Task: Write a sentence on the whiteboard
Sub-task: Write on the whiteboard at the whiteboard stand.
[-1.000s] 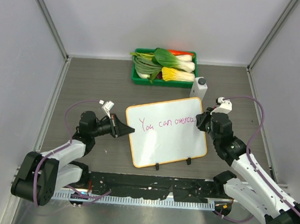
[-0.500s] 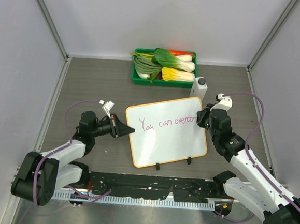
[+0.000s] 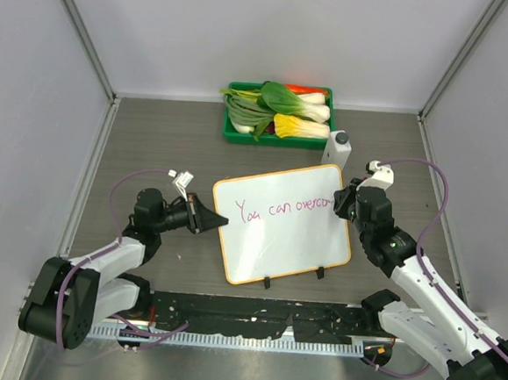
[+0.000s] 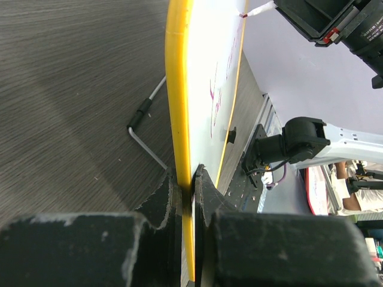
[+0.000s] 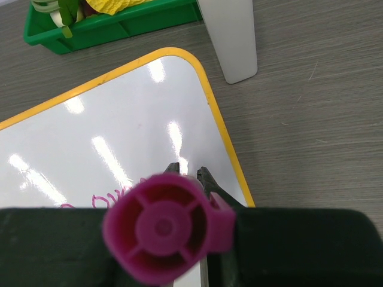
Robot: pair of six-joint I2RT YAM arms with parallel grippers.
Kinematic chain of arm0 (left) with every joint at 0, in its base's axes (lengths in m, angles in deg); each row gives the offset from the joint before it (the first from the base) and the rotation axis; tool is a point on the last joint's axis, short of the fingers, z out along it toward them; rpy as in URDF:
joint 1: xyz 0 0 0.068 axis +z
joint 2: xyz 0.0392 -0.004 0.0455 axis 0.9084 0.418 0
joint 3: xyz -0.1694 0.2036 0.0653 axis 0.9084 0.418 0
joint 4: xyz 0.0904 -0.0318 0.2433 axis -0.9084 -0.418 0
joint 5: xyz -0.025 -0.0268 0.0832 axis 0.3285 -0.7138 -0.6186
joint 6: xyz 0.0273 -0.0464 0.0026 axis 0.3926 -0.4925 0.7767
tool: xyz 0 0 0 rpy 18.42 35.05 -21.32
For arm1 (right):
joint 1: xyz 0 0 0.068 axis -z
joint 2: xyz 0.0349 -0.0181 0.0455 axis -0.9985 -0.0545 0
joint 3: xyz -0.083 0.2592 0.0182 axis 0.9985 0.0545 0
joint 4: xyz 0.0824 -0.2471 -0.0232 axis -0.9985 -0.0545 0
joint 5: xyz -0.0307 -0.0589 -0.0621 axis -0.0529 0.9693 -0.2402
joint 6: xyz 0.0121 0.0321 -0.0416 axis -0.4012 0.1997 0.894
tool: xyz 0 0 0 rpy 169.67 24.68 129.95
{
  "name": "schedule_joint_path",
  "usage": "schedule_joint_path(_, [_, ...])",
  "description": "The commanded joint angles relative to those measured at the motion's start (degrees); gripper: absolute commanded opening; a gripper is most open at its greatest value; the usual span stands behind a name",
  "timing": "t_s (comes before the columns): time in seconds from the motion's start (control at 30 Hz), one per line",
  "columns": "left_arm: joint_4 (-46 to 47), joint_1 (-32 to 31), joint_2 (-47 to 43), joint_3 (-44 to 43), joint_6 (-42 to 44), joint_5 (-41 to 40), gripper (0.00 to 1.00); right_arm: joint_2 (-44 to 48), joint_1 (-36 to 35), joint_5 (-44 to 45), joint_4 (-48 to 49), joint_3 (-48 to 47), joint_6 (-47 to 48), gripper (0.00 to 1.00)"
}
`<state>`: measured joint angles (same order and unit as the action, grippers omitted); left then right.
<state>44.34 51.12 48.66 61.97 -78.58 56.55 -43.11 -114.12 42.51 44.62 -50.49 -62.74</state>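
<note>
Left pincer point(image 3: 218, 221) clamped tight on whiteboard point(image 3: 280, 249) left edge; board propped tilted mid-counter point(image 3: 152, 138). Right pincer point(image 3: 341, 204) closed around magenta marker point(image 5: 161, 230), tip at board's upper right. Pink sentence point(image 3: 279, 210) runs across upper board, end hidden under right pincer. Green tray point(image 3: 315, 143) behind, apart.
</note>
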Motion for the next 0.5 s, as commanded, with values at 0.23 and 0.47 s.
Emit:
schedule_joint_path(0.23, [-1.6, 0.0, 0.1, 0.2, 5.6, -3.5, 0.0, 0.6, 0.2, 0.5, -0.9, -0.1, 0.6, 0.01])
schedule_joint_path(0.47, [-1.6, 0.0, 0.4, 0.1, 5.6, -3.5, 0.0, -0.8, 0.3, 2.0, 1.1, -2.9, 0.5, 0.01])
